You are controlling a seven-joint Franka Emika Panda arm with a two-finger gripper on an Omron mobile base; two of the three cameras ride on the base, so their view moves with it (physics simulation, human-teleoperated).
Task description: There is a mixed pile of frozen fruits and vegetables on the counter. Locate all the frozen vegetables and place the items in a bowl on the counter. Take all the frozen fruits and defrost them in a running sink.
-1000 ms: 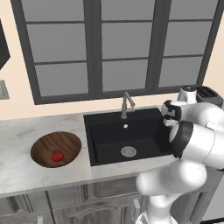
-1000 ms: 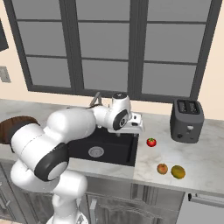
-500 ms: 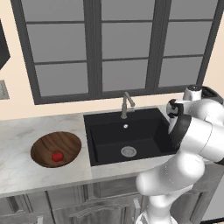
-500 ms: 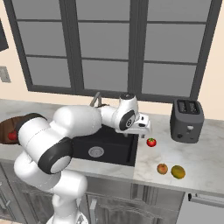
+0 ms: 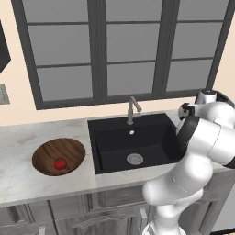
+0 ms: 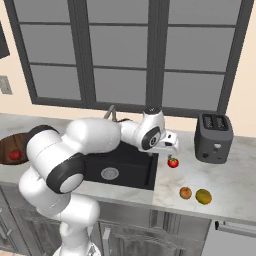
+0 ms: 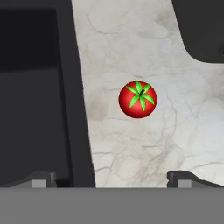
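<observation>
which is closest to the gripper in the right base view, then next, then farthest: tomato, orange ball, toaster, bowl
1. tomato, just below the open gripper, right of the sink
2. orange ball, nearer the counter's front edge
3. toaster, back right; close to the ball's rank
4. bowl, far left

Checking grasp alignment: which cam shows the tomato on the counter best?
Hand view. The tomato sits unobstructed on the pale counter, green stem up, beside the sink's dark rim. The right base view shows it small, just past the open gripper. In the left base view the arm blocks that stretch of counter.
</observation>
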